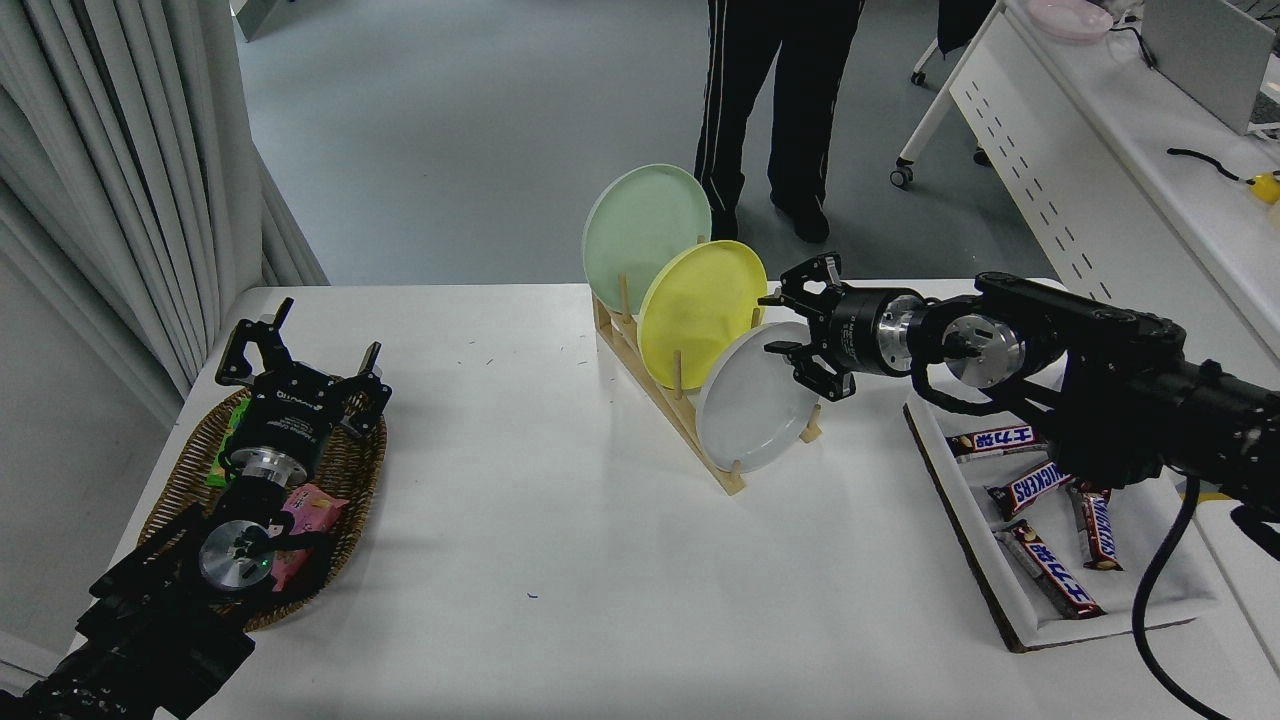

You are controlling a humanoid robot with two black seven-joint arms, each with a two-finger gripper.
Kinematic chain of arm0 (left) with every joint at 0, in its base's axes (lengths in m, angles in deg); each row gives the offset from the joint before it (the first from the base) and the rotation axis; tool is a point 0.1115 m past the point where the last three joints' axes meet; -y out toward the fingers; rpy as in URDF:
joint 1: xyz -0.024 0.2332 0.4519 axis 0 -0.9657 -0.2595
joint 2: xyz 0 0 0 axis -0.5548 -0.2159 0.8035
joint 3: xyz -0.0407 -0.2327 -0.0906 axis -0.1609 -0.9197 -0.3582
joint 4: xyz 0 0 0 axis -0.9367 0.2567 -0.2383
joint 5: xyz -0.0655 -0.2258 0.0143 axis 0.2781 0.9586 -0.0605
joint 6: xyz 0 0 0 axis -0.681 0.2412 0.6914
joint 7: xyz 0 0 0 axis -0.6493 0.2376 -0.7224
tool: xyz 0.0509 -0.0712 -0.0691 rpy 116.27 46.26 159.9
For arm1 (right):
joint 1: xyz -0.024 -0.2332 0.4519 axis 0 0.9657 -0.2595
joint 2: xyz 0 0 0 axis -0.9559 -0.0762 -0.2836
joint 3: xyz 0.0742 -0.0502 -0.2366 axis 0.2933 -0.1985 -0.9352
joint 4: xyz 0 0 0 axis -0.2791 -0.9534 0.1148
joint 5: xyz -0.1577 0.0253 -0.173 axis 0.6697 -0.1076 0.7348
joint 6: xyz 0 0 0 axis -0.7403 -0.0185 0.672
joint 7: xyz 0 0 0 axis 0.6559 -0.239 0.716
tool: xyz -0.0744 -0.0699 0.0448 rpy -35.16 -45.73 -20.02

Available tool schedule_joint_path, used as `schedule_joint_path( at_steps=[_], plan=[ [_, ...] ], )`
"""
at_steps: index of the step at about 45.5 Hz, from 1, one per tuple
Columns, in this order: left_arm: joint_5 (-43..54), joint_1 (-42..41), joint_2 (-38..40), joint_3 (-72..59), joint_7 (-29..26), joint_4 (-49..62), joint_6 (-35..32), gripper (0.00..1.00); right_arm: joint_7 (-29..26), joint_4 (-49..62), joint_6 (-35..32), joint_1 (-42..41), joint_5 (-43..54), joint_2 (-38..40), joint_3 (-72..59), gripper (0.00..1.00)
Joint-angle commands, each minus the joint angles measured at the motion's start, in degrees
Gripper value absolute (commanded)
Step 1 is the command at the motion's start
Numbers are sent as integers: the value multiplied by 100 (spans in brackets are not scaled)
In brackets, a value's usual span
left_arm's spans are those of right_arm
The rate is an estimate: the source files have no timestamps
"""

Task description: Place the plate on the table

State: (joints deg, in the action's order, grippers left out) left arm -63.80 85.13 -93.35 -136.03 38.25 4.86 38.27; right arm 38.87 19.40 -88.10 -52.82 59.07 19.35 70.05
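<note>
The pale grey-white plate (752,405) stands on edge in the nearest slot of a wooden rack (668,408) on the white table (560,540). A yellow plate (698,310) and a mint-green plate (640,232) stand behind it in the same rack. My right gripper (782,322) is open, at the grey-white plate's upper right rim, with one finger above the rim and one over the plate's edge. My left gripper (300,350) is parked open at the lower left, over a wicker basket.
A wicker basket (185,480) with snack packets lies at the left. A white tray (985,525) with several chocolate bars lies at the right under my right arm. A person's legs (775,110) stand beyond the far edge. A white desk (1110,150) stands at the upper right.
</note>
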Motion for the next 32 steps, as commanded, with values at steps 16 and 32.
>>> schedule_joint_path(
  at_steps=[16,32],
  plan=[
    [0,0,0,-1,0,-2,0,100,-223,173,-22,-15,-6,-114,120,32],
    [0,0,0,-1,0,7,0,100,-249,235,-22,-7,12,-175,120,28]
  ],
)
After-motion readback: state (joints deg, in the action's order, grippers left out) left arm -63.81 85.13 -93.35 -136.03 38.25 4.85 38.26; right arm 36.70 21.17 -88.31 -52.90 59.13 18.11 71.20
